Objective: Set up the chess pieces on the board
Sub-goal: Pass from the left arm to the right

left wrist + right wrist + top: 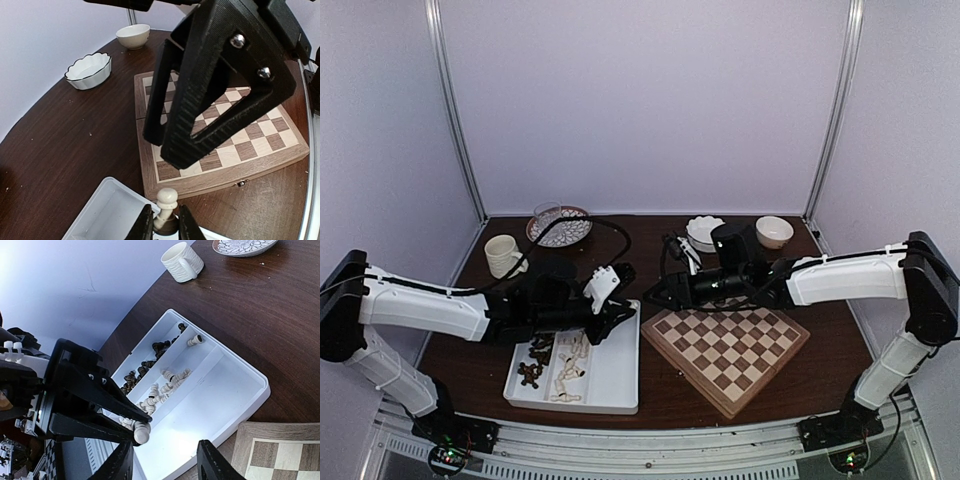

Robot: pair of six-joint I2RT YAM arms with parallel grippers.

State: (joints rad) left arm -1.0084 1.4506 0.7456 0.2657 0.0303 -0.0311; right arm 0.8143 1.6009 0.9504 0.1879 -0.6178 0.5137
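My left gripper (166, 224) is shut on a cream pawn (168, 199), held tipped over over the corner of the white tray (102, 212). The pawn's round head (142, 431) sticks out past the left fingers (95, 405). My right gripper (167, 462) is open and faces it, with the pawn just ahead of the gap between its fingers; in the left wrist view its fingers (215, 95) loom above the pawn. From above, the two grippers (620, 318) (656, 294) meet between the tray and the board (725, 345), which is bare. Loose cream pieces (165, 385) and dark pieces (140, 372) lie in the tray's narrow compartments.
A ribbed mug (503, 255) and a patterned plate with a glass (558, 227) stand at the back left. A scalloped white dish (704, 230) and a small bowl (774, 231) stand behind the board. The tray's wide compartment (220, 390) holds nothing.
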